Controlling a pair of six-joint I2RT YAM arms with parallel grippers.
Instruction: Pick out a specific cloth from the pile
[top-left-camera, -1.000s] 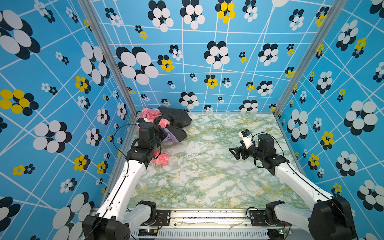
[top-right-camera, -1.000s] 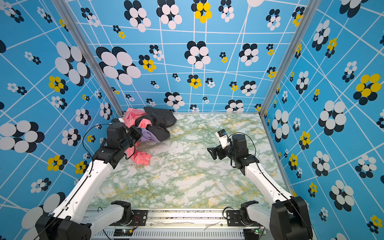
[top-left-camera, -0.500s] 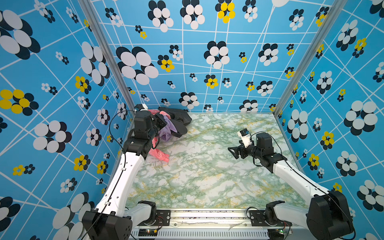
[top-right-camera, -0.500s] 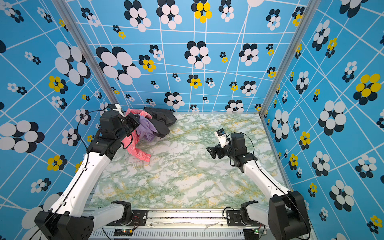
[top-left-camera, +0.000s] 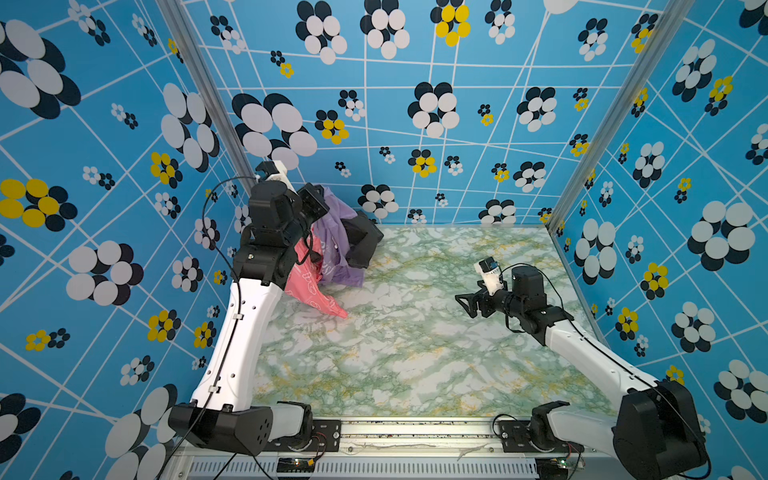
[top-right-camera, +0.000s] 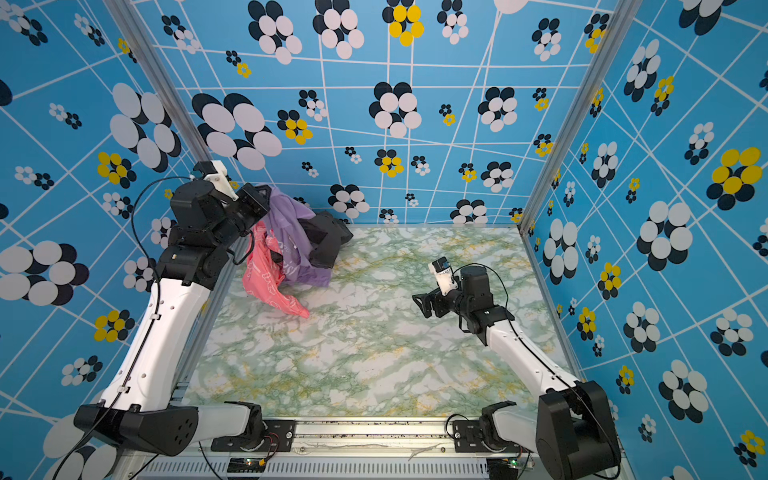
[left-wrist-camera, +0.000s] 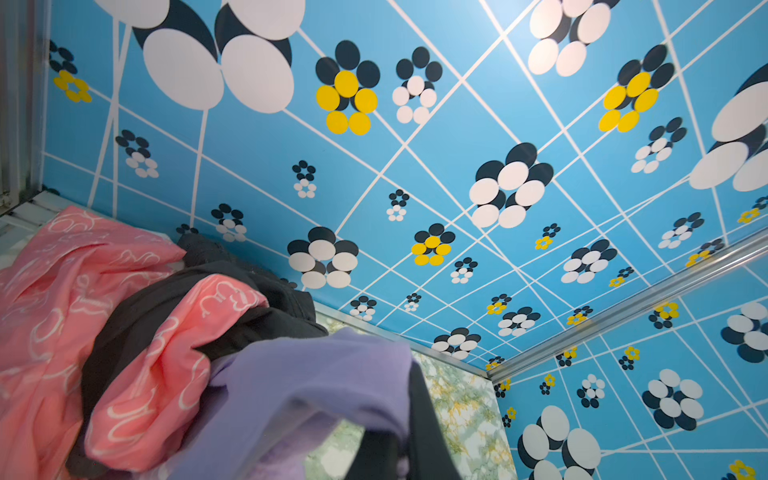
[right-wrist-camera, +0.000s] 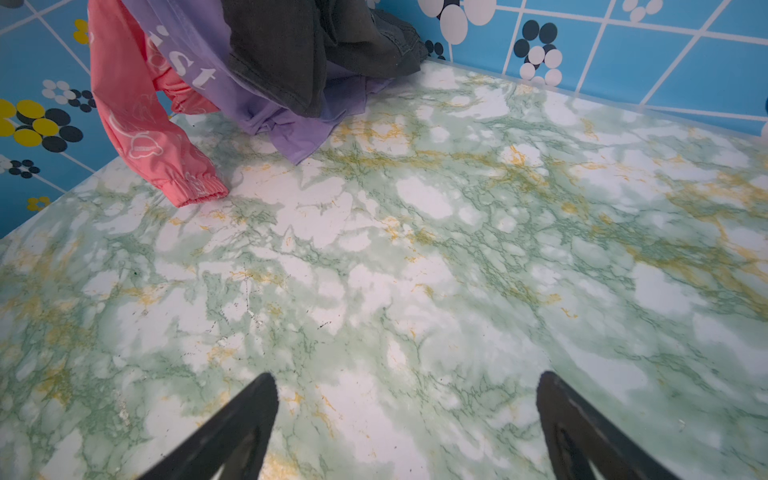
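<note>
1. Right wrist view: the cloth (right-wrist-camera: 266, 104) is soft lilac fabric, crumpled into folds. One hanging panel carries white printed letters, and the lowest corner touches the tabletop (right-wrist-camera: 415, 270).
2. In both top views the cloth (top-left-camera: 334, 245) (top-right-camera: 291, 232) hangs over the far left corner of the tabletop. Its upper end is drawn up to the left gripper (top-left-camera: 326, 196) (top-right-camera: 269, 193) and its lower folds lie on the marbled surface.
3. It is tangled with the rest of the pile (top-right-camera: 297, 249). A black garment (top-left-camera: 361, 241) (right-wrist-camera: 282, 45) is draped over the side of the cloth toward the far edge. A salmon-pink cloth (top-left-camera: 309, 286) (right-wrist-camera: 137, 124) with white squiggles hangs just beside it, one elastic cuff resting on the tabletop nearer the front edge.
4. The left gripper is clenched on the top of the cloth, high above the tabletop, with its fingertips buried in lilac folds. In the left wrist view the lilac fabric bunches close to the camera, with the salmon-pink cloth and the black garment behind it.
5. The right gripper (top-left-camera: 464, 305) (right-wrist-camera: 405, 378) is spread wide, holding nothing and touching nothing. It hovers over bare tabletop toward the right edge, well apart from the pile, with its fingers pointing toward the pile.
</note>
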